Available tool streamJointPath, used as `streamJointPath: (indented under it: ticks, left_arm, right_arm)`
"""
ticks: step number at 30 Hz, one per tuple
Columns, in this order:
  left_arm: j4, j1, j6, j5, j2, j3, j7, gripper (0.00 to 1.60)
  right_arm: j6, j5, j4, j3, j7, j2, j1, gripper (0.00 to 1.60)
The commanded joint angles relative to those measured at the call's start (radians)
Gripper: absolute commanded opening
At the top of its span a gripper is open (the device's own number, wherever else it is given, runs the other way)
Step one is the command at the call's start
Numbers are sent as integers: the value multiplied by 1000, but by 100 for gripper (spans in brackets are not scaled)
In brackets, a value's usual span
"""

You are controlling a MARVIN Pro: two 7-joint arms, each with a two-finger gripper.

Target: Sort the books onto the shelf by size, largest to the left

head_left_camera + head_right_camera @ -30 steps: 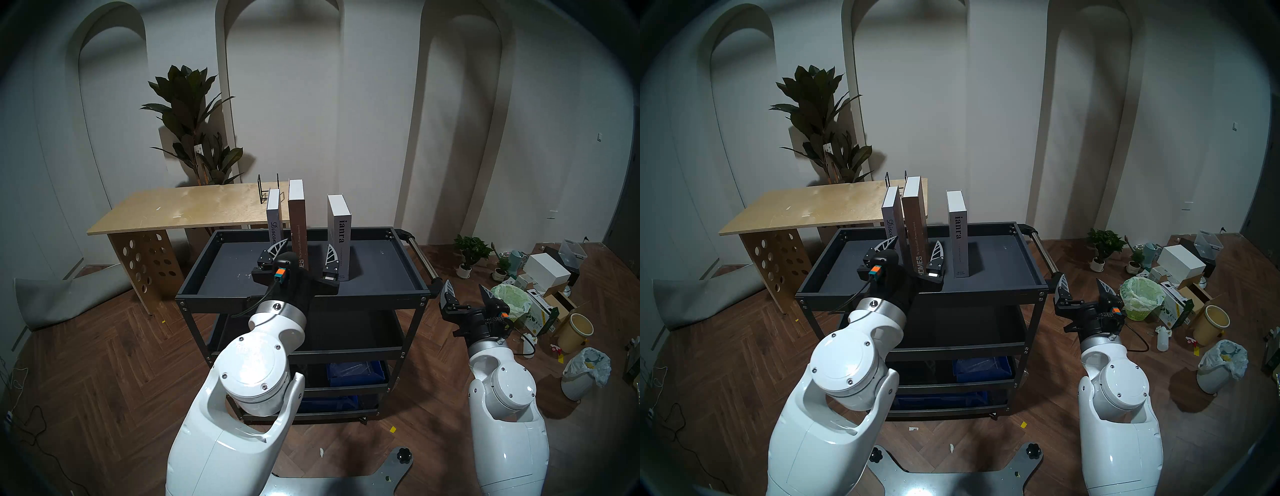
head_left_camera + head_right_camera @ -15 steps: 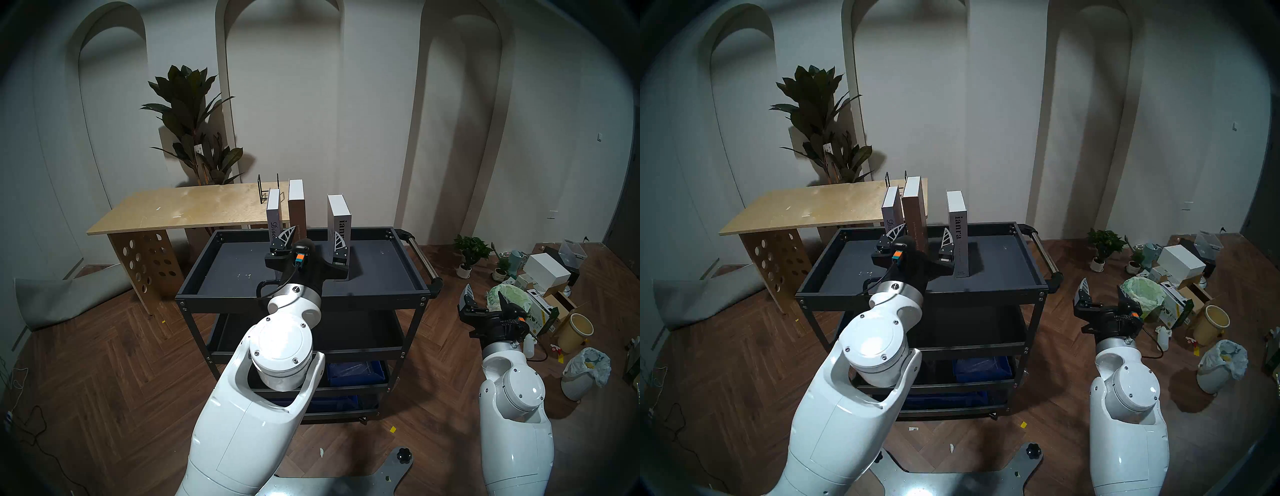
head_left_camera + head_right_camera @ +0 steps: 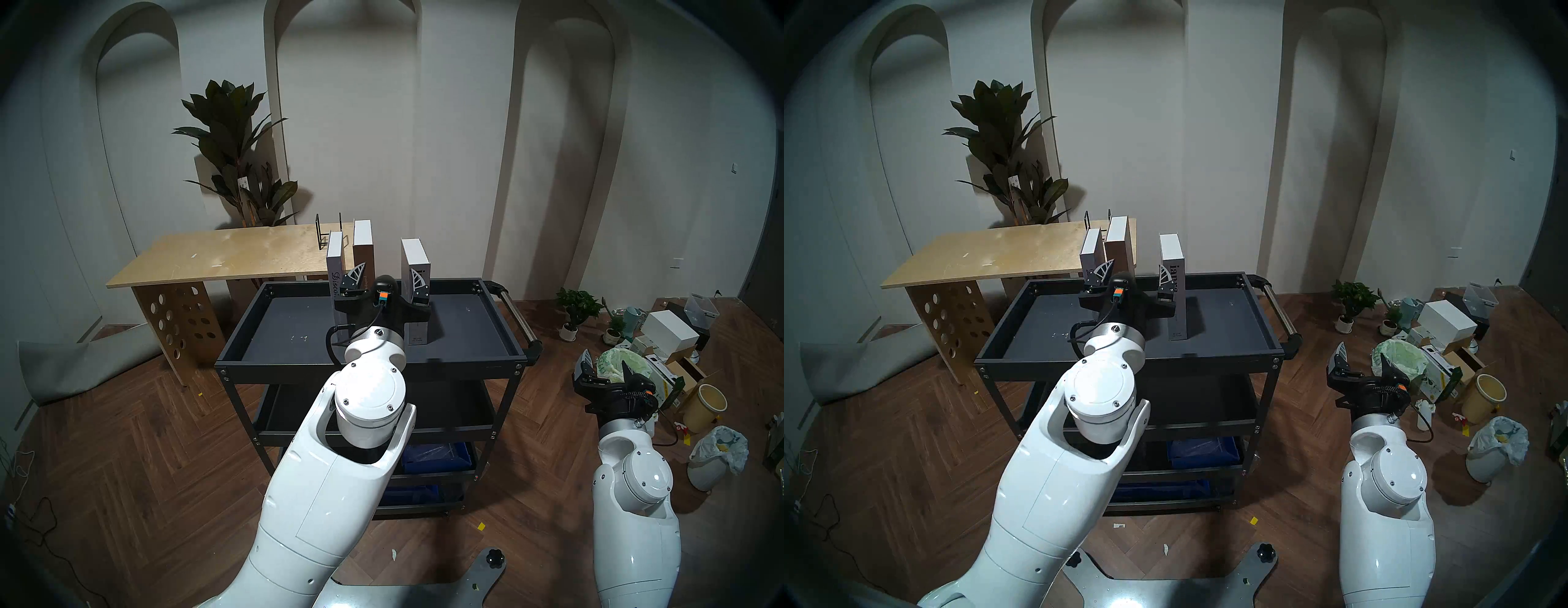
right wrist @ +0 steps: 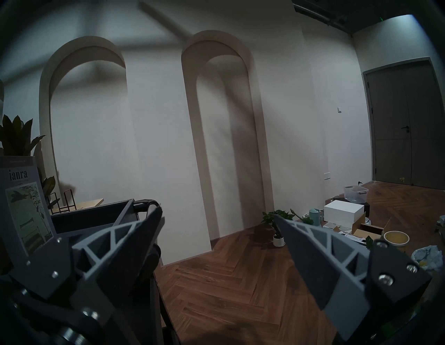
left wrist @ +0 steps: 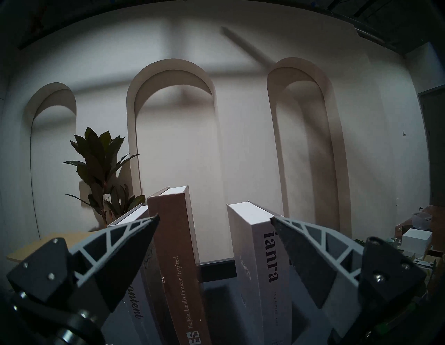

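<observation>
Three books stand upright on the dark grey cart's top tray (image 3: 297,335). From left to right they are the thin grey-lilac "Discontent" (image 3: 335,257), the tall brown book (image 3: 363,250) and the white-grey "ianra" (image 3: 415,257). My left gripper (image 3: 388,269) is open and empty just in front of them. In the left wrist view its gripper (image 5: 214,216) frames the brown book (image 5: 175,241) and part of "ianra" (image 5: 255,231), touching neither. My right gripper (image 3: 606,358) is open and empty, right of the cart, a little above tray level.
A plywood table (image 3: 220,259) with a black wire bookend (image 3: 329,231) stands behind the cart on the left. The chrome handle bar (image 3: 515,314) is on the cart's right end. Boxes, bins and potted plants (image 3: 670,339) litter the floor on the right.
My left gripper has moved forward, up and a little right across the tray, close to the books, still open. My right arm has drawn back to the right, away from the cart.
</observation>
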Motion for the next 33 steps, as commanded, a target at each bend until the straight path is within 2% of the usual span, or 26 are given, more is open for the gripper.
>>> streamJointPath:
  ticks: [1,12,13,21,27,32,33]
  left_arm:
    - [38,-110,-4,30,-52,-11,36,160]
    - [154,-221,8,61,-100,2,118,160]
    - [143,-206,5,64,-93,5,124,160]
    - [224,-300,52,57,-151,41,246,160]
    - [190,-319,114,-9,-169,96,378,160]
    - [91,-281,190,-115,-139,170,427,160]
    - [101,-280,187,-123,-138,189,437,160]
  right_arm:
    - [-9,8,-18,-1,4,2,17,160]
    - [-9,23,-18,-8,10,-1,27,160]
    - [-9,23,-18,-8,11,-1,27,160]
    - [-11,29,-10,-12,20,1,31,160]
    - [-12,31,-1,-14,26,4,38,160]
    - [-14,33,7,-16,31,8,43,160]
    - [-14,33,9,-17,32,9,44,160]
